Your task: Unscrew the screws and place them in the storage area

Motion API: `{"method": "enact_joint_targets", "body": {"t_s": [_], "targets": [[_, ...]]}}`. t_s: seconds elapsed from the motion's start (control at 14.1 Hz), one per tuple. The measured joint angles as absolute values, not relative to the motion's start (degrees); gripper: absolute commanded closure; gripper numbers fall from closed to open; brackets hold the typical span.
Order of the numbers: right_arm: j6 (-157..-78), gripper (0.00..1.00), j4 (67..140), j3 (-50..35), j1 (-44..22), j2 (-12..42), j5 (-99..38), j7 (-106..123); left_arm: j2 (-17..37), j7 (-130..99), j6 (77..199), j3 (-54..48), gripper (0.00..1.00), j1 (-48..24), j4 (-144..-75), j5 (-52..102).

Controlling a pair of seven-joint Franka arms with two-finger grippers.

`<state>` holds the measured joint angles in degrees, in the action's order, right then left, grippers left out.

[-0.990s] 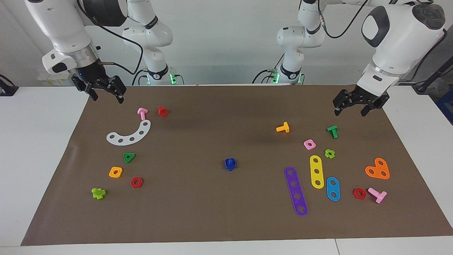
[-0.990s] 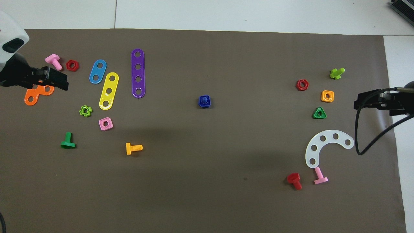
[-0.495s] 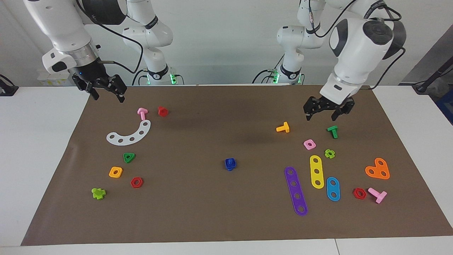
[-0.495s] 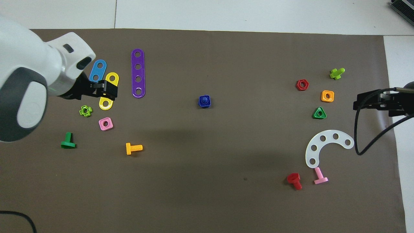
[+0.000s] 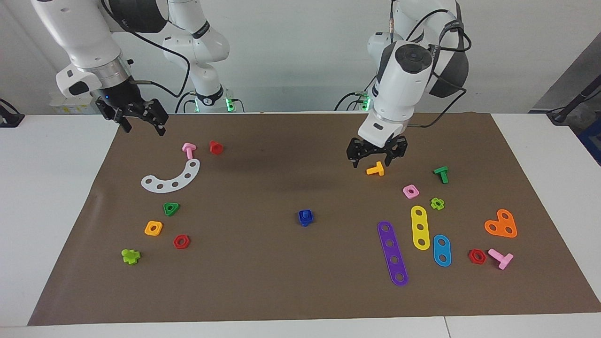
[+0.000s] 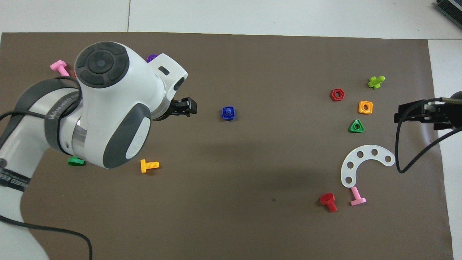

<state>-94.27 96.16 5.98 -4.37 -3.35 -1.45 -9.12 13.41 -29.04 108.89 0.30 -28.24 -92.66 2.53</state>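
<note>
A blue screw (image 5: 305, 217) (image 6: 228, 112) stands mid-table with its stem up through a blue square nut. It rests on the brown paper sheet, the storage area (image 5: 281, 286) (image 6: 252, 224). My left gripper (image 5: 377, 158) (image 6: 187, 107) hangs open and holds nothing. It is over the paper, nearer to the blue screw than to an orange bolt (image 5: 375, 170) (image 6: 149, 165). My right gripper (image 5: 141, 121) (image 6: 401, 116) waits open and empty over the paper near its edge at the right arm's end.
Purple (image 5: 393, 253), yellow (image 5: 420, 227) and blue (image 5: 442, 250) strips, an orange heart plate (image 5: 501, 224) and small nuts and bolts lie toward the left arm's end. A white curved strip (image 5: 171, 178) (image 6: 364, 162) and several nuts and bolts lie toward the right arm's end.
My left arm has swung from its end of the table in toward the middle, its gripper now nearing the blue screw. The right gripper has barely moved. The blue screw has not moved.
</note>
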Motion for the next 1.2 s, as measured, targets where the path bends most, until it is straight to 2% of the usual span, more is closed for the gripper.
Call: {"method": "enact_joint_targets", "body": {"t_s": [0.35, 0.49, 0.92, 1.2], "targets": [[-94.27, 0.0, 96.16, 5.98, -4.37, -3.35, -1.45, -9.12, 29.65, -41.49, 110.53, 0.43, 0.05, -33.76, -77.15, 2.67], [-94.27, 0.0, 96.16, 5.98, -4.37, -3.35, -1.45, -9.12, 34.3, -42.22, 112.67, 0.52, 0.07, -34.78, -73.64, 2.67], [-94.27, 0.0, 96.16, 5.98, -4.37, -3.35, -1.45, -9.12, 40.62, -42.38, 118.02, 0.99, 0.13, -37.73, -72.68, 1.4], [-94.27, 0.0, 96.16, 5.98, -4.37, -3.35, -1.46, -9.12, 41.66, -42.35, 121.09, 1.95, 0.19, -37.75, -73.11, 1.12]]}}
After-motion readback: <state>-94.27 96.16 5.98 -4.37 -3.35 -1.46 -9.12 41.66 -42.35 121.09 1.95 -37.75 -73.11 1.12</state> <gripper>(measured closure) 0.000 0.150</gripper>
